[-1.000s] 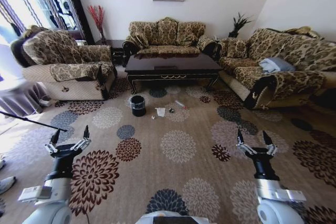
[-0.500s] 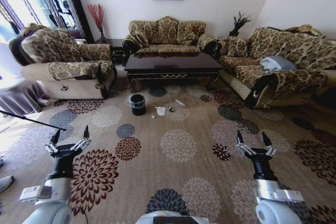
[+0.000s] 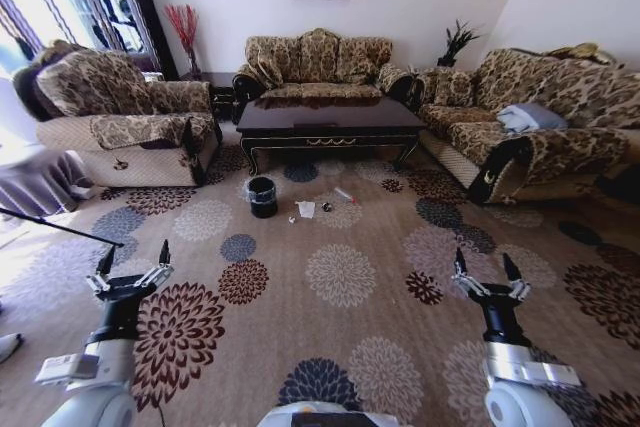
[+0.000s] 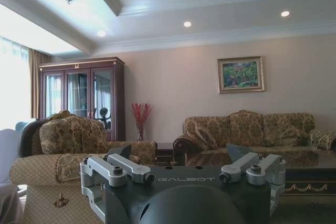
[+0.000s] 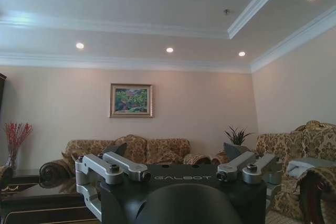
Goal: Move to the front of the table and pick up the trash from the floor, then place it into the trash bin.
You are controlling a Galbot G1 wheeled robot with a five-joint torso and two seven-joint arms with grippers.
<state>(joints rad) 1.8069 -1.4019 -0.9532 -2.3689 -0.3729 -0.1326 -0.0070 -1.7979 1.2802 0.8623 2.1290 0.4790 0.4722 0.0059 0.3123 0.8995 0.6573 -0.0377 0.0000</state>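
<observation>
The long dark coffee table [image 3: 330,123] with gold trim stands ahead in the head view, in front of the middle sofa. On the carpet before it lies the trash: a white napkin [image 3: 306,209], a slim clear bottle [image 3: 344,195] and small dark bits [image 3: 326,207]. The black trash bin [image 3: 262,197] with its clear liner stands just left of the napkin. My left gripper [image 3: 133,264] and right gripper [image 3: 487,274] are held low at the near edge, both open, empty and far from the trash. The table's edge shows in the left wrist view [image 4: 310,174].
A patterned armchair [image 3: 125,117] stands left of the table, a sofa [image 3: 318,65] behind it, and another sofa [image 3: 540,127] with a blue cushion on the right. A thin black pole [image 3: 60,227] crosses the floor at the left. Open floral carpet [image 3: 340,277] lies between me and the trash.
The whole head view has shifted slightly: furniture sits a little higher and the scene a bit closer, so the camera moved forward. Both grippers keep their pose.
</observation>
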